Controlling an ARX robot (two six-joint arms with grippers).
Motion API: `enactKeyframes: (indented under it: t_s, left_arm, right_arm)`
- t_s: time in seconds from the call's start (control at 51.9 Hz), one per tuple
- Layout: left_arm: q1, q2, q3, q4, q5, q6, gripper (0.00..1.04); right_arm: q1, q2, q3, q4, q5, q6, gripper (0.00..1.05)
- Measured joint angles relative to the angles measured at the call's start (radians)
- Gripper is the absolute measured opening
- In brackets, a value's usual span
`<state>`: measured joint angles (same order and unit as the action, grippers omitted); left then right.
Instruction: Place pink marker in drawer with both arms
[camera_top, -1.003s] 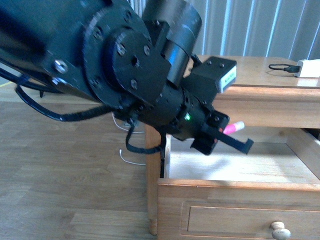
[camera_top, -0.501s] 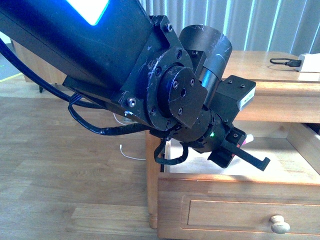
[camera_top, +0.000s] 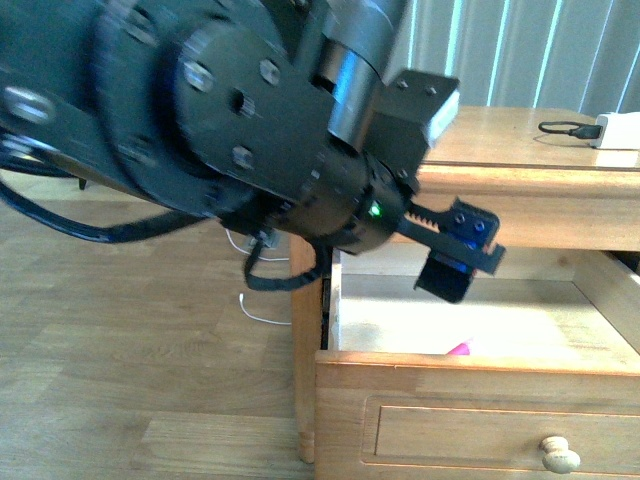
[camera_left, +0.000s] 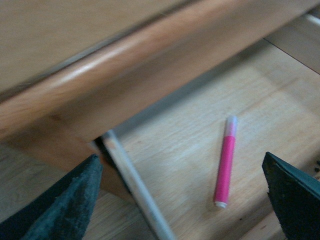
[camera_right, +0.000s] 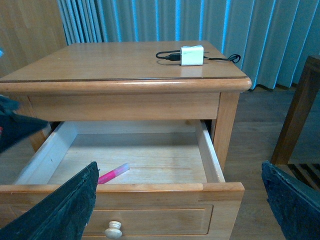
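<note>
We list, nearest first: the left arm (camera_top: 220, 130), black and blurred, filling the upper left of the front view, with a cable (camera_top: 60, 228) looping under it. Next comes the left gripper (camera_top: 462, 256), right of centre in that frame, hanging over the open drawer (camera_top: 480, 372). The left wrist view shows its fingers (camera_left: 65, 205) spread wide with nothing between them. The drawer's front panel and pale knob (camera_top: 560, 456) sit in the lower right corner. The pink marker (camera_top: 459, 349) shows only a tip above the front edge in the front view. The left wrist view shows it lying flat on the pale drawer floor, clear of both fingers. The right gripper (camera_right: 179, 172) faces the drawer front, its fingers (camera_right: 65, 210) also parted and empty. Farther back are the table top (camera_top: 500, 135), a white charger block (camera_top: 617, 133) at the right edge, and the curtain (camera_top: 540, 50) at upper right.
</note>
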<state>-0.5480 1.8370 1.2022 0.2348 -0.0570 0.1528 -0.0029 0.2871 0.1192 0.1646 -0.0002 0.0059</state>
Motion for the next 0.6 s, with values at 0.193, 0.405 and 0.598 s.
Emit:
enactKeyframes:
  t_s: [0.193, 0.405, 0.598]
  left_arm:
    - [0.111, -0.296, -0.216, 0.056, -0.111, -0.071, 0.99]
    - [0.205, -0.661, -0.459, 0.055, -0.181, -0.128, 0.99]
    - [0.279, -1.006, -0.667, -0.064, -0.218, -0.158, 0.99]
  right_arm:
    - [0.0, 0.0, 0.0, 0.0, 0.0, 0.0, 0.96]
    - [0.0, 0.0, 0.0, 0.0, 0.0, 0.0, 0.96]
    - [0.0, 0.0, 0.0, 0.0, 0.0, 0.0, 0.96]
